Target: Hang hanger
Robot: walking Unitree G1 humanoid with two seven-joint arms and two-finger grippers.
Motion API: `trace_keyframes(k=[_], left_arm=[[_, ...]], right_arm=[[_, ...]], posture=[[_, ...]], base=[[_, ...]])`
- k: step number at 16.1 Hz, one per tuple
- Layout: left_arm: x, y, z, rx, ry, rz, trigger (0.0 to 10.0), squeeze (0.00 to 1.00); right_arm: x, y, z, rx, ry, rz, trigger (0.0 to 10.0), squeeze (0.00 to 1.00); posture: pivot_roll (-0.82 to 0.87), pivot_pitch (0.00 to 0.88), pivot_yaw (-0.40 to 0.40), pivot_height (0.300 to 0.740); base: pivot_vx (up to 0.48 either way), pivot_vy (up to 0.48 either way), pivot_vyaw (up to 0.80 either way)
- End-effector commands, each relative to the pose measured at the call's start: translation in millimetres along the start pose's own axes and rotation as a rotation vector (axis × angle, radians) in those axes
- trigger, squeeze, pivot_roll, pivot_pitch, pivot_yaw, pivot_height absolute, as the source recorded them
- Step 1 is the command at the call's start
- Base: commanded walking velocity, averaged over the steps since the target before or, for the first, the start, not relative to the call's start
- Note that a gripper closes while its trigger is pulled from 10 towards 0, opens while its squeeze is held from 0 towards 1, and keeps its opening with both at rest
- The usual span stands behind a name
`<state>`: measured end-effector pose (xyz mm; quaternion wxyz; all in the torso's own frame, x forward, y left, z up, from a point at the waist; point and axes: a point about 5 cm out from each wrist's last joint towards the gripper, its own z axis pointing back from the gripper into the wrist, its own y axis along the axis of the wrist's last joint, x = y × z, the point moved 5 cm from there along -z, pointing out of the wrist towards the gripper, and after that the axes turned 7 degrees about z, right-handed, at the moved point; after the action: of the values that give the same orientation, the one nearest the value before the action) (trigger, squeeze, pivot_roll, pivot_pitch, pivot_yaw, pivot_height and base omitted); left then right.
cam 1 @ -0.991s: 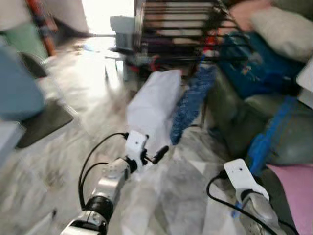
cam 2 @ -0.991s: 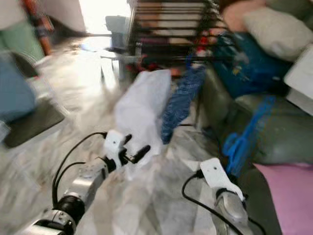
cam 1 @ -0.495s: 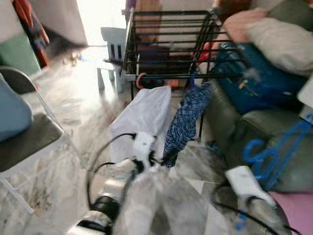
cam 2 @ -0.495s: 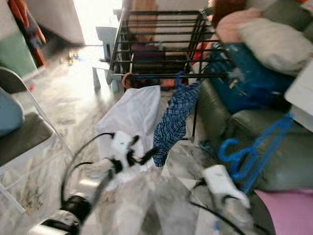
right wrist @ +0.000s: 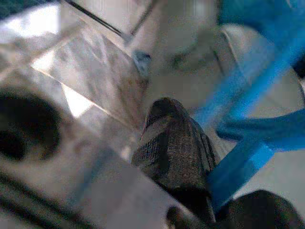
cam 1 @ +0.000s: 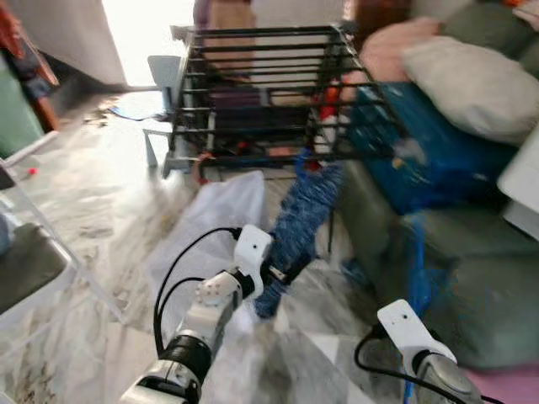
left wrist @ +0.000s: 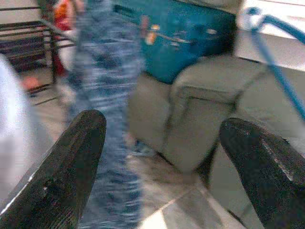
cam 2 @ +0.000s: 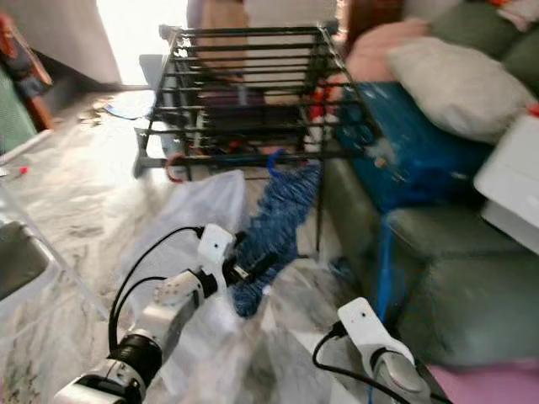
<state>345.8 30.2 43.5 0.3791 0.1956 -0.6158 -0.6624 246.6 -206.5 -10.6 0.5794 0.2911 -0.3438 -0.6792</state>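
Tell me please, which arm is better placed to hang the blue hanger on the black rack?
The right. The right gripper is shut on the blue hanger, beside the green sofa. The left gripper is open and empty, near the blue checked garment under the black rack.

I see a bright blue hanger [right wrist: 248, 119], a black wire rack [cam 2: 244, 84], a blue-and-white checked cloth [cam 2: 274, 227] beside a white garment [cam 1: 215, 219], a grey-green sofa [cam 2: 455, 269], a teal bag [cam 2: 396, 151] and grey marbled floor [cam 1: 93, 219].
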Motion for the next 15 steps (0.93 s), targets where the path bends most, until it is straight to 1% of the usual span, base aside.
trace_keyframes(k=[1,7,11,15], left_arm=[[-5.2,3.3,1.0,0.003,0.013,-0.014,10.0,0.00],[-4.6,2.9,0.5,-0.001,0.010,-0.019,10.0,0.00],[-4.9,2.9,0.1,-0.003,0.014,-0.019,10.0,0.00],[-5.9,3.3,-0.1,-0.004,0.023,-0.024,10.0,0.00]], right_arm=[[-10.5,0.4,-0.9,-0.008,0.050,0.009,10.0,0.00],[-0.6,-4.4,-0.5,-0.033,0.062,0.086,10.0,0.00],[-4.2,-4.9,0.3,-0.037,0.109,0.157,10.0,0.00],[-4.8,-8.9,1.8,-0.049,0.135,0.214,10.0,0.00]], posture=[[-0.02,0.000,-0.012,0.740],[-0.02,0.000,-0.011,0.740],[-0.02,0.000,-0.011,0.740],[-0.02,0.000,-0.008,0.740]], base=[[0.446,0.000,0.00],[0.442,0.000,0.00],[0.440,0.000,0.00],[0.000,0.000,0.00]])
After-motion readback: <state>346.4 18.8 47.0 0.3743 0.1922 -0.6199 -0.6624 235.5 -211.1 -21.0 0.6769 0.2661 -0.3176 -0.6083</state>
